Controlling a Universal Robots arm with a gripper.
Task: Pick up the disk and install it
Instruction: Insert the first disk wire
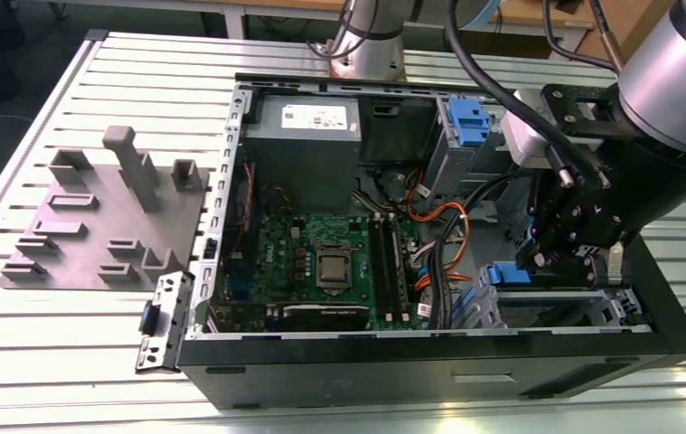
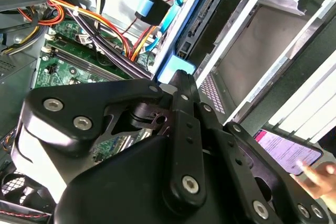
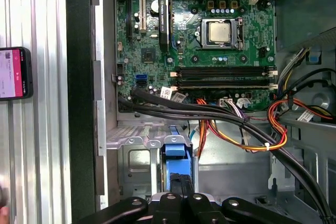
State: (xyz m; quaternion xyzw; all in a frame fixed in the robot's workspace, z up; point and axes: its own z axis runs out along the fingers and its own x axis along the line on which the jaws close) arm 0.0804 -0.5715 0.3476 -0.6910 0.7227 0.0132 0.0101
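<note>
The disk (image 1: 509,274) stands on edge in the grey drive cage at the case's front corner, on the exterior view's right, with its bright blue carrier end facing up. My gripper (image 1: 544,264) reaches down into that cage. In the first wrist view the blue carrier (image 3: 176,162) lies between the cage walls, and my gripper (image 3: 180,186) has its fingers shut together with the tip on the carrier's end. In the second wrist view my gripper (image 2: 181,77) touches the disk's blue end (image 2: 176,68), and the connector edge runs off beyond it.
The open computer case holds a green motherboard (image 1: 318,262), a grey power supply box (image 1: 304,122), orange and black cables (image 1: 439,226) beside the cage, and a second blue tab (image 1: 469,117). A grey fixture plate (image 1: 101,217) lies on the exterior view's left. A phone (image 3: 13,73) and a hand (image 2: 320,177) are outside the case.
</note>
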